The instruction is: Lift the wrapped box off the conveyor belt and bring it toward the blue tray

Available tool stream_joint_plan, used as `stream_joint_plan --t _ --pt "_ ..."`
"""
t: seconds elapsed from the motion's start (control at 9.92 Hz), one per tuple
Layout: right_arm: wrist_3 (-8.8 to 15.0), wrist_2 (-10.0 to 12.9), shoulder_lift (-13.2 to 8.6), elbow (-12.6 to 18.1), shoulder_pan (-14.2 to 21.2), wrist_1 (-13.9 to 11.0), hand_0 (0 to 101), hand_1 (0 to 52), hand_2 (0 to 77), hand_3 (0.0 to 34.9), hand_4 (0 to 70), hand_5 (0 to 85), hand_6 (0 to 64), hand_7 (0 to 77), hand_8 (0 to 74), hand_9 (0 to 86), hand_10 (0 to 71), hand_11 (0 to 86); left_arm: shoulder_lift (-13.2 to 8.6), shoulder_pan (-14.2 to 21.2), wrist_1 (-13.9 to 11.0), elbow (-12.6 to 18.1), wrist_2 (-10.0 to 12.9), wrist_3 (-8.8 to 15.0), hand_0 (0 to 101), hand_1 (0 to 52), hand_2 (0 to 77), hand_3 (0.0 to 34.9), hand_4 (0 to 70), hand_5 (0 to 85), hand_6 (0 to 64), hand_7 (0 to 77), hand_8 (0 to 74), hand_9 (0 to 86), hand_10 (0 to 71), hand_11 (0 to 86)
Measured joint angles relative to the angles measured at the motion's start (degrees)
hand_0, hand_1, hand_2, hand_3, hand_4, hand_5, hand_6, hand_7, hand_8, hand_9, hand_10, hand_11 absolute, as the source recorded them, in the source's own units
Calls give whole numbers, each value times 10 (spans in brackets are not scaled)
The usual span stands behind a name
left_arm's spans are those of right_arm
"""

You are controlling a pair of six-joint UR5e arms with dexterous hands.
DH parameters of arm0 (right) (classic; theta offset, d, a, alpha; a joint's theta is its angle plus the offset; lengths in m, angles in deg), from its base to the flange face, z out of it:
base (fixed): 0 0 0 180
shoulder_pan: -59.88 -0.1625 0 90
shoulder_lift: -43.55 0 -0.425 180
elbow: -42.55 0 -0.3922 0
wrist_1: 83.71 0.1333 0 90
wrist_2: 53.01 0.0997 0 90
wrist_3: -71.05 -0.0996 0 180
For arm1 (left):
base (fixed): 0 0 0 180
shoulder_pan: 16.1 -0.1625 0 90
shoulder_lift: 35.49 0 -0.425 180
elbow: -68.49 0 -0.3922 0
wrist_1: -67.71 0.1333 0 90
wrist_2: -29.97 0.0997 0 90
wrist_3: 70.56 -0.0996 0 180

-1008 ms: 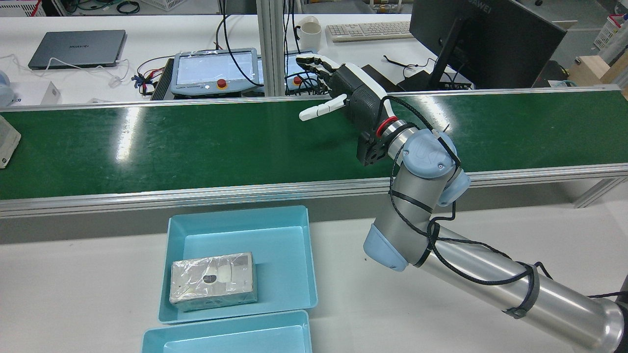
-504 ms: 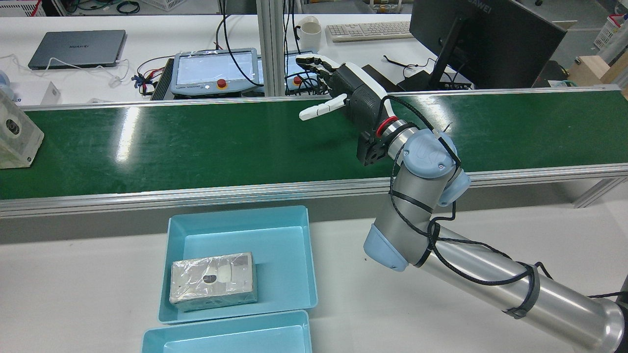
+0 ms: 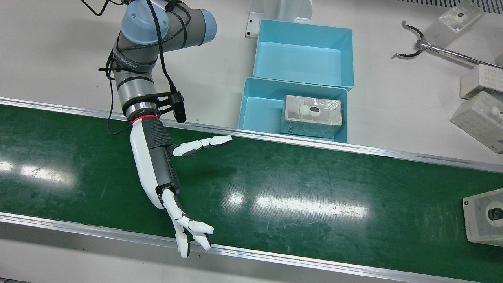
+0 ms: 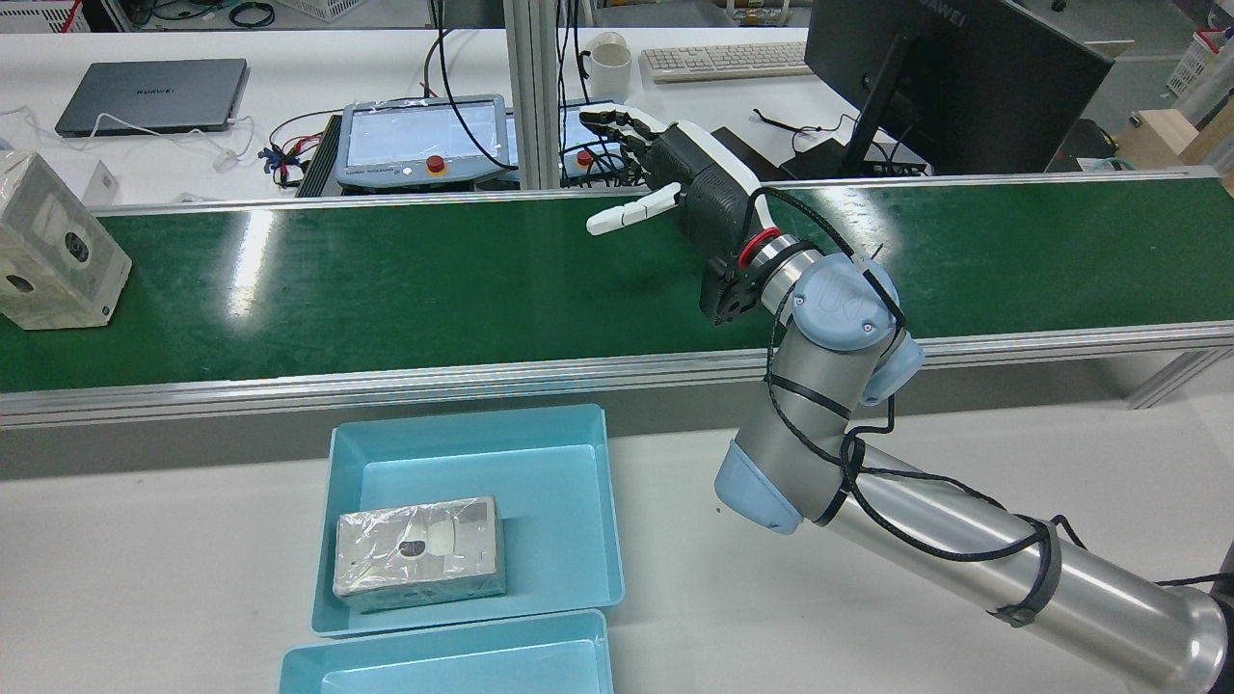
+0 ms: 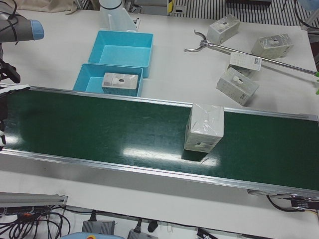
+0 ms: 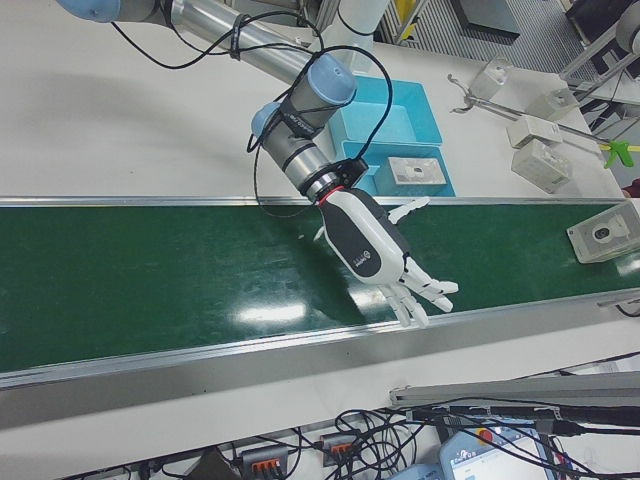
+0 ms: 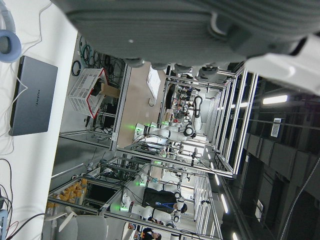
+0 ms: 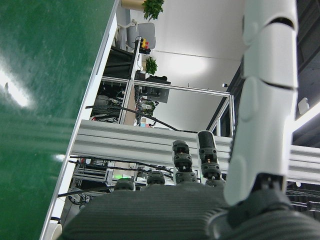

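A wrapped box [image 4: 58,246] stands on the green conveyor belt [image 4: 434,280] at its far left end in the rear view; it is also seen as box [image 3: 485,216], box [image 5: 204,127] and box [image 6: 605,232]. My right hand [image 4: 689,183] hovers over the middle of the belt, open, fingers spread, holding nothing, far from that box; it shows as hand [image 3: 157,169] and hand [image 6: 370,245]. The blue tray [image 4: 598,501] below the belt holds another wrapped box [image 4: 419,551]. My left hand [image 7: 200,25] shows only as a grey palm in its own view.
A second blue tray [image 3: 304,53], which holds nothing, adjoins the first. Several wrapped boxes [image 3: 477,116] and a long grabber tool [image 3: 432,47] lie on the white table. Teach pendants [image 4: 419,140], a laptop [image 4: 154,94] and a monitor [image 4: 945,77] stand behind the belt.
The wrapped box on the belt has ridden in from the rear view's left edge toward the right. My right hand has barely moved.
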Motion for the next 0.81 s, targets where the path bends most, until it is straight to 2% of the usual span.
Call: stream_joint_plan --t 0.81 --pt "0 0 0 0 0 1 469 115 93 69 54 245 71 27 16 16 0 16 0 0 0 0 0 0 0 0 5 0 0 11 0 0 5 0 5 5"
